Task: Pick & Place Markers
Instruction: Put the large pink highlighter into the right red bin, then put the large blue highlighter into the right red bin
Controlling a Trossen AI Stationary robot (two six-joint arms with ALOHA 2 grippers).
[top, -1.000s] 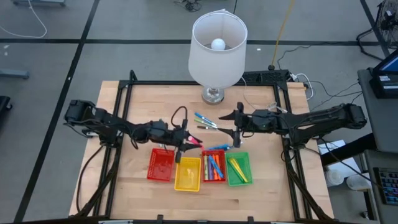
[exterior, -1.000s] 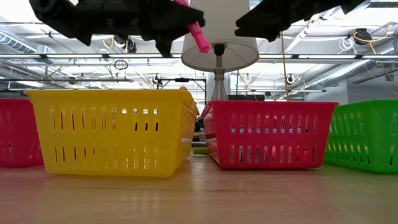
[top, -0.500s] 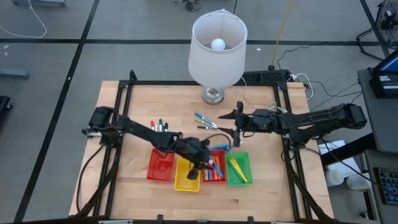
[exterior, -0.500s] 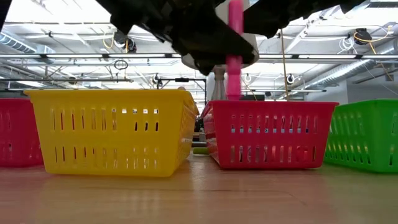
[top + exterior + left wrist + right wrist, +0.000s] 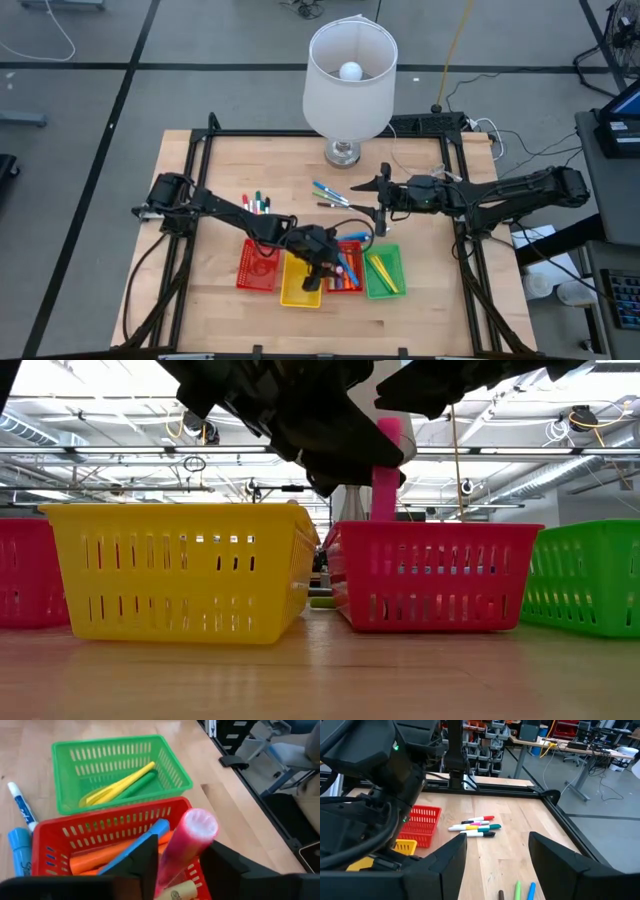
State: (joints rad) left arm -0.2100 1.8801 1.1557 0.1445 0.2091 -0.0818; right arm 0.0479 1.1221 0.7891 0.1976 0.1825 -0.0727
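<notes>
While the left gripper hangs over the right-hand red tray, at about 6 o'clock from the table's middle, a pink marker stands nearly upright between its fingers, lower end down in that tray. It leans on one finger; whether the jaws pinch it or have let go I cannot tell. Orange and blue markers lie in the same tray. At its 3 o'clock sits the green tray, holding yellow and green markers; at its 9 o'clock, the yellow tray. Farther back, loose markers lie at 10 o'clock and others at 12. The right gripper hovers at 2 o'clock, fingers spread, holding nothing. A lamp stands at 12 o'clock, farthest off.
</notes>
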